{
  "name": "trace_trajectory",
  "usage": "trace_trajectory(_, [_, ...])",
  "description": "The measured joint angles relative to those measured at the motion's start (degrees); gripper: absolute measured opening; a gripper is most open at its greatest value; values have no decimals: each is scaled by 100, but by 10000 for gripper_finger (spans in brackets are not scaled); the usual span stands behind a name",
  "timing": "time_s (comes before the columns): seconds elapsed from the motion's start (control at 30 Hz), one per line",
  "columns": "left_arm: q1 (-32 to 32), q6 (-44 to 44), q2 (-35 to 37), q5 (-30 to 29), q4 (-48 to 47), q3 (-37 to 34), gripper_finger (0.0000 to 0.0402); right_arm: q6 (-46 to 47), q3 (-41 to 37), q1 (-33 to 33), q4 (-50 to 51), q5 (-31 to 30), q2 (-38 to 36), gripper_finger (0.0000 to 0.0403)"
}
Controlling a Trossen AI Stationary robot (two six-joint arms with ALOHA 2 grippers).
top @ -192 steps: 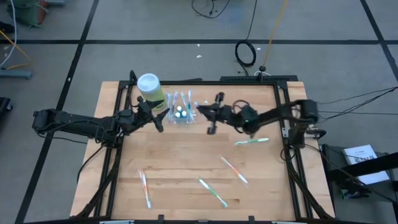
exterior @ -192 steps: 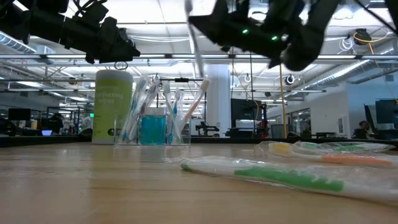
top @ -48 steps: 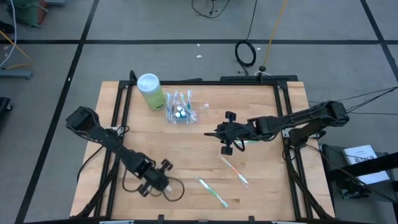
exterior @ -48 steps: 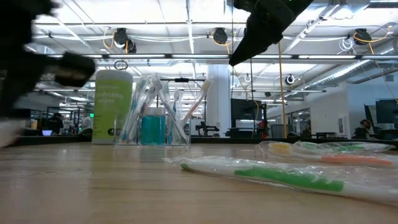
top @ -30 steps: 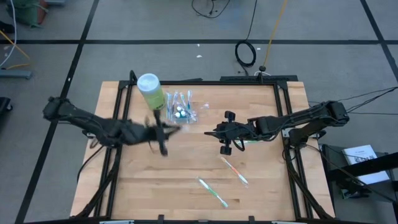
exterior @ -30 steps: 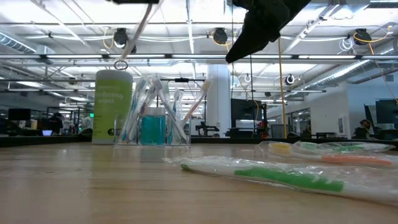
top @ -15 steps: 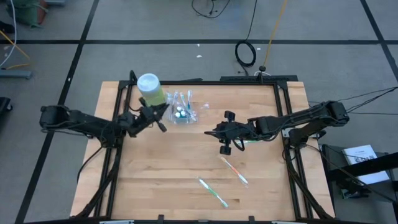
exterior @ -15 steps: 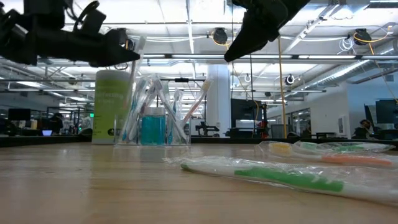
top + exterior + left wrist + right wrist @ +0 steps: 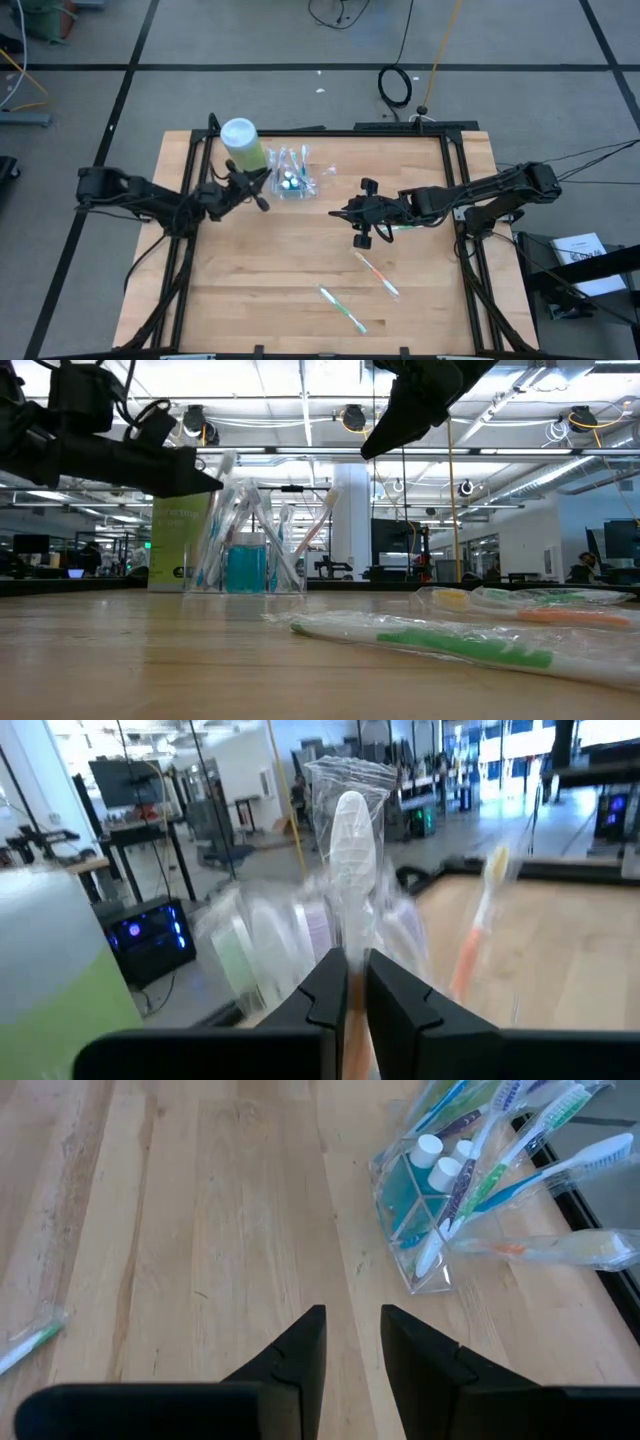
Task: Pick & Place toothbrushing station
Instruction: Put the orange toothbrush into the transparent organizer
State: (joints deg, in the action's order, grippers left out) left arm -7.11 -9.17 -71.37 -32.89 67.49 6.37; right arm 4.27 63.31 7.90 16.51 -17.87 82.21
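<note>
left gripper (image 9: 347, 982): jaws pinching a wrapped toothbrush (image 9: 351, 830) just over the cup (image 9: 290, 183) | cup: far side of table (image 9: 300, 270), beside green bottle (image 9: 243, 146) | right gripper (image 9: 352, 1330): jaws spread, empty, mid-table

The cup (image 9: 291, 180) holding toothbrushes (image 9: 262, 535) stands just right of the bottle (image 9: 243, 146); two more toothbrushes (image 9: 374, 273) lie well apart toward the table's (image 9: 300, 250) front.

Bright, even light falls from ceiling lamps (image 9: 345, 417) overhead, so shadows on the worktop (image 9: 300, 260) are faint. Near the left tool (image 9: 349, 988), its wrapped toothbrush (image 9: 352, 830) looks fairly sharp; the toothbrushes behind it are blurred.
</note>
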Motion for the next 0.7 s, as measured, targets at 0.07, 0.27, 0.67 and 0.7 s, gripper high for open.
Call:
trace_trajectory(0.07, [0, 61, -108, -16, -117, 0, 30, 0, 0, 0, 0, 0, 0, 89])
trace_trajectory(0.27, [2, 112, -175, -394, -351, 2, 21, 0, -41, 0, -60, 7, 0, 89])
trace_trajectory(0.67, [97, 366, -175, -778, -480, 2, 95, -360, -1158, -6, -265, 5, 0, 91])
trace_trajectory(0.7, [123, 357, -175, -783, -479, 2, 105, -327, -1208, -7, -289, 0, -2, 93])
